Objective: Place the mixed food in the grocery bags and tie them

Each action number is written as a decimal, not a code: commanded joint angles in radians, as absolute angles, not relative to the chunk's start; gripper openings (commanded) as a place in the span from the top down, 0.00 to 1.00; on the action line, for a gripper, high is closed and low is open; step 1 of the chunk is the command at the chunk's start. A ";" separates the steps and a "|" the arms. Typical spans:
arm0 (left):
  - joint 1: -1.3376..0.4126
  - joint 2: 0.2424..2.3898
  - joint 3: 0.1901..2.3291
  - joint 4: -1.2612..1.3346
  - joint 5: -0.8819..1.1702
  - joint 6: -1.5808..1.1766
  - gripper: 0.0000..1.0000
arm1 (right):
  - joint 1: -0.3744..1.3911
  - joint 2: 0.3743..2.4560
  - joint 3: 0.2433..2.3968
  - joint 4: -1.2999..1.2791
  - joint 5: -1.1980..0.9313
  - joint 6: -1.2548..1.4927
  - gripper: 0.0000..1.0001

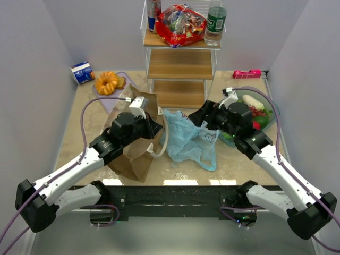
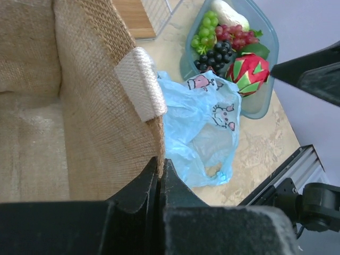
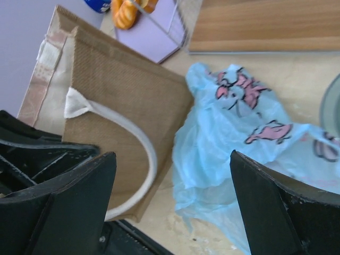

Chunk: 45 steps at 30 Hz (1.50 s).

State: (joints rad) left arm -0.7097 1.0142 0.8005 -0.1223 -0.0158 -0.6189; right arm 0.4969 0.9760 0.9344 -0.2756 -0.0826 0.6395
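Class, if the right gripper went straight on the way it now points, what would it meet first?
Probably the blue bag, lying just ahead of the open right gripper. The brown bag lies beside it. Depth is unclear.

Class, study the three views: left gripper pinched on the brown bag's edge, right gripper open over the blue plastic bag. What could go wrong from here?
The left gripper holds only a thin edge of the brown bag, so the wall may slip free when pulled.
The blue plastic bag lies crumpled flat; the open right gripper may pinch both layers shut.
The white handle lies beside it and might snag.
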 commanded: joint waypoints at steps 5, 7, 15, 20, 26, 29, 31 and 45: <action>-0.721 0.914 0.805 -0.063 0.026 -0.574 0.59 | 0.615 1.005 0.930 -0.049 -0.034 0.818 0.08; -0.719 0.905 0.802 -0.098 0.063 -0.552 0.55 | 0.647 1.032 0.951 -0.025 -0.026 0.833 0.08; -0.719 0.873 0.742 -0.117 0.175 -0.509 0.48 | 0.821 1.230 1.081 -0.023 0.099 0.822 0.10; -0.719 0.871 0.723 -0.092 0.238 -0.482 0.47 | 0.876 1.307 1.146 -0.052 0.178 0.815 0.11; -0.719 0.873 0.716 -0.090 0.284 -0.410 0.45 | 0.887 1.407 1.203 -0.081 0.236 0.813 0.14; -0.719 0.884 0.735 -0.109 0.307 -0.359 0.41 | 0.885 1.454 1.244 -0.136 0.267 0.789 0.25; -0.719 0.887 0.773 -0.149 0.296 -0.306 0.36 | 0.885 1.463 1.252 -0.170 0.291 0.772 0.50; -0.663 0.880 1.100 -0.380 -0.417 -0.043 0.00 | 0.781 1.307 1.149 -0.342 0.393 0.657 1.00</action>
State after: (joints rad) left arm -0.7132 0.8234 1.0187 -0.2878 -0.2043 -0.1352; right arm 0.8295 1.3579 1.1854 -0.3058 0.3725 0.7094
